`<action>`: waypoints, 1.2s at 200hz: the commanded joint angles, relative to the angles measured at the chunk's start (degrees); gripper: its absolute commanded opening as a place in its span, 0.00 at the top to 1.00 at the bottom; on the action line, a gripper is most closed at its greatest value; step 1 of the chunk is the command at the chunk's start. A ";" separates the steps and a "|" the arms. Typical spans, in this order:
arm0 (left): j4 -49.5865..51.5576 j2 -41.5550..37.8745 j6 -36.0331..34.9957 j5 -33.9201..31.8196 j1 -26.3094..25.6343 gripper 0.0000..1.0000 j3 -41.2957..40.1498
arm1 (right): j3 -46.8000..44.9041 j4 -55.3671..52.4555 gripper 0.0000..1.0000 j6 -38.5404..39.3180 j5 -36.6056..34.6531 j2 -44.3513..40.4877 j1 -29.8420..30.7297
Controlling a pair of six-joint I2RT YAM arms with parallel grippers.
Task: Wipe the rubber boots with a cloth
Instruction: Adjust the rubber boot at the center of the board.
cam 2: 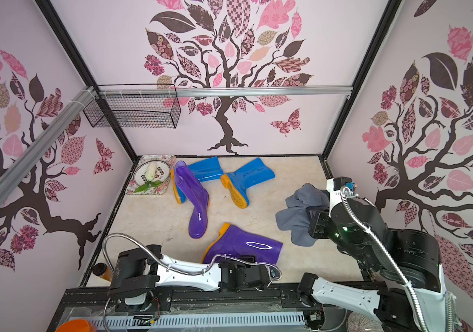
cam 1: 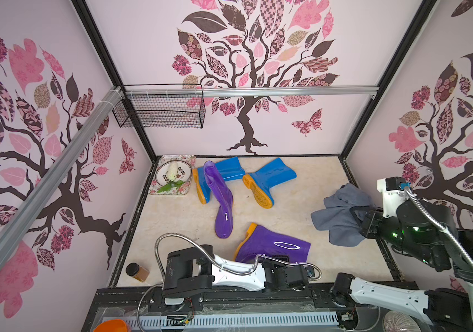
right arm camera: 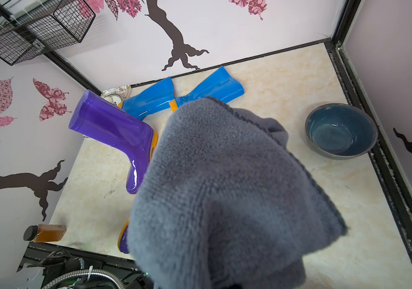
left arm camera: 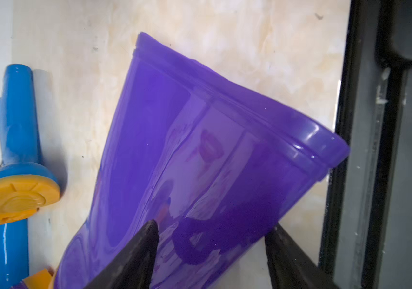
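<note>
A: Any wiping done yet?

B: None that shows. Right tool (cam 1: 357,214) grips the cloth (cam 1: 338,212), lifted over the worktop's (cam 1: 301,207) right side. Left tool (left arm camera: 215,223) gapes over the purple boot (cam 1: 272,244) by the front edge, holding nothing. All four boots (cam 1: 272,175) seem left to wipe.

Cams: 2 top, 2 wrist.
Top pair: high at front, facing down/back, near-same views. L wrist: v. close over purple boot (left arm camera: 200,150). R wrist: behind cloth (right arm camera: 225,187), facing back wall (right arm camera: 225,37); shares blue boots (right arm camera: 150,97), upper centre of frame, w/ top views.

Nearer purple boot (right arm camera: 124,244) mostly behind cloth (right arm camera: 225,187)
</note>
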State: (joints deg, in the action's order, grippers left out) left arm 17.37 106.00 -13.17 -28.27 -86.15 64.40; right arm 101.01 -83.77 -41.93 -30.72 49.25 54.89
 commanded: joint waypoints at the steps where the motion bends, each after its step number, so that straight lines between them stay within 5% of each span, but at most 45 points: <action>1: -2.23 1.96 -2.60 -2.18 -0.07 0.32 1.71 | 1.78 0.01 1.00 0.90 -0.17 -0.43 -0.04; 43: -2.58 5.62 -2.25 -0.68 0.09 0.44 2.07 | 2.25 -0.14 1.00 1.56 -0.36 -0.32 -0.04; 71: -2.78 6.32 -2.76 -3.16 0.75 0.86 3.85 | 3.81 -0.41 1.00 1.48 -0.40 -0.17 -0.07; 92: -2.75 5.61 -4.05 -5.65 1.65 1.00 5.53 | 4.65 -0.48 1.00 1.24 -1.54 -0.43 -0.04; 173: 0.45 -8.67 1.69 -10.56 5.07 1.00 20.20 | 15.82 -0.49 1.00 2.81 -11.92 0.54 -0.01; 208: -8.00 -14.15 14.92 -14.83 6.54 1.00 9.49 | 19.36 -0.64 1.00 6.54 -11.57 2.99 -0.05; 240: -12.18 -13.52 30.33 -21.04 7.58 1.00 -2.40 | 8.67 1.79 1.00 5.48 -6.66 2.28 -0.05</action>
State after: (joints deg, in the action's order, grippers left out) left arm 9.15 90.52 2.61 -42.46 -79.96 70.02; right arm 116.57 -84.14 -37.26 -40.40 49.87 54.89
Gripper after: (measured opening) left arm 0.049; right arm 0.100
